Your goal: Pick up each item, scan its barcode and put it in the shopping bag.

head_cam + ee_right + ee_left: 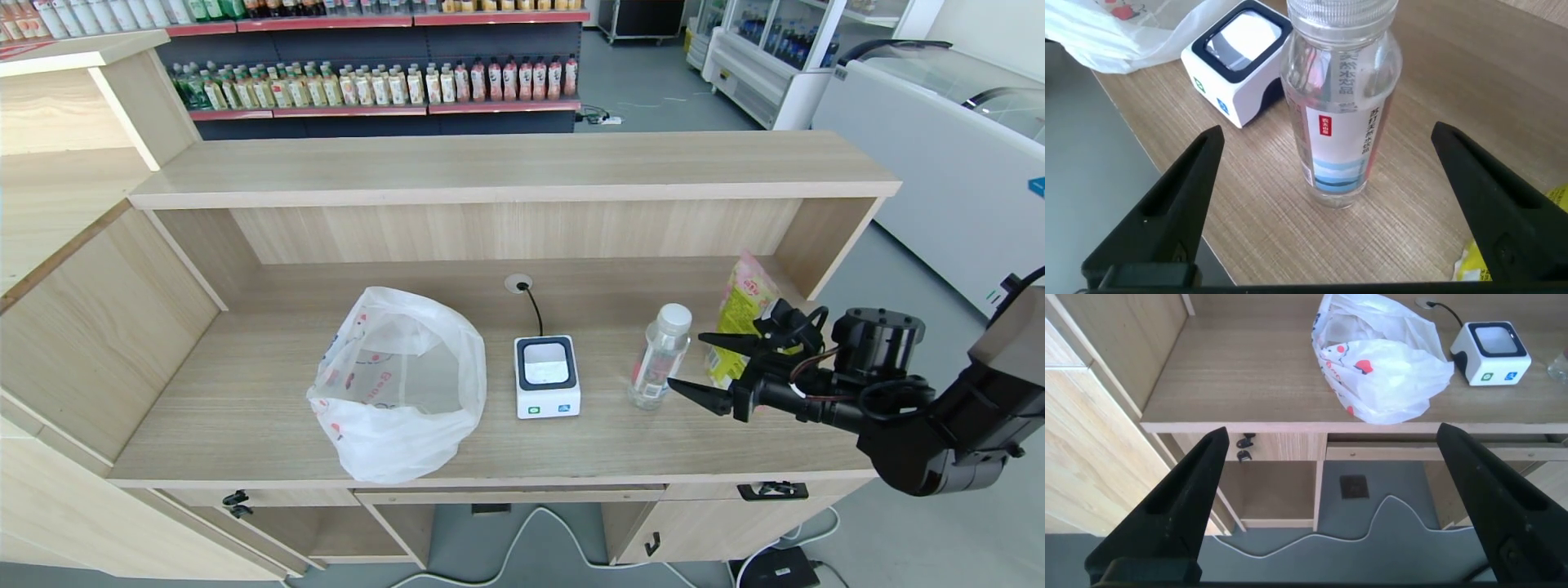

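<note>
A clear water bottle (658,358) with a white cap stands upright on the wooden counter, right of the white barcode scanner (546,376). My right gripper (696,365) is open just right of the bottle, with nothing between its fingers. In the right wrist view the bottle (1341,106) stands ahead of the open gripper (1339,216), the scanner (1236,60) beyond it. A yellow-green snack packet (741,314) leans behind the gripper. The white shopping bag (400,382) lies open left of the scanner. My left gripper (1339,506) hangs open above and in front of the counter's front edge, facing the bag (1382,359).
The counter (245,408) has a raised back wall and side walls. A black cable (535,309) runs from the scanner to a hole in the counter. Drawers and cables sit under the front edge. Store shelves and freezers stand behind.
</note>
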{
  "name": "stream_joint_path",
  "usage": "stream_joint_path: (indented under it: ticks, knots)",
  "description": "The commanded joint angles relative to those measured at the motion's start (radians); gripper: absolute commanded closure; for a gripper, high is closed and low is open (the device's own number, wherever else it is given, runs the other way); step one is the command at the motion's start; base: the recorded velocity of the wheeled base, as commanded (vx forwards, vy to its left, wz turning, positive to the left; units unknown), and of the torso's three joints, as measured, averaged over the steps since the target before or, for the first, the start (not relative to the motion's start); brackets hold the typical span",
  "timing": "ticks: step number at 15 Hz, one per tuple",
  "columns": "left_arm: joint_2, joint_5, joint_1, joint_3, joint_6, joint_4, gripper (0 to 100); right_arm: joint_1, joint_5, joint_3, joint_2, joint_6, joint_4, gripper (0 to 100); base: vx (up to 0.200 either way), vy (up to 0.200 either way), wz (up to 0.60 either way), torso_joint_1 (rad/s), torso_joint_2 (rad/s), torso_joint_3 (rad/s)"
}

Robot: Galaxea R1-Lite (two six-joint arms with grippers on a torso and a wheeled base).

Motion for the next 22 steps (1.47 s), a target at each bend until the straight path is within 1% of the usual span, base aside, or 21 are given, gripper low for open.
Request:
stream_joint_path:
  ticks: [1,6,7,18,22]
  knots:
    - [0.0,0.0,0.0,0.0,0.0,0.0,0,0.0,0.01,-0.013,0.018,0.006,-0.008,0,0.0,0.0,0.0,0.0,0.0,0.0]
    - [0.0,0.0,0.0,0.0,0.0,0.0,0,0.0,0.041,-0.046,0.041,0.021,-0.008,0,0.0,0.0,0.0,0.0,0.0,0.0]
    - [0.0,-0.001,0.0,0.0,0.0,0.0,0,0.0,0.058,-0.051,0.043,0.024,-0.008,100,0.0,0.0,0.0,0.0,0.0,0.0]
    - [0.0,0.0,0.0,0.0,0.0,0.0,0,-0.007,0.068,-0.048,0.038,0.026,-0.021,100,0.0,0.0,0.0,0.0,0.0,0.0]
    - [0.0,-0.001,0.0,0.0,0.0,0.0,0,-0.013,0.067,-0.005,-0.003,0.019,-0.021,100,0.0,0.0,0.0,0.0,0.0,0.0]
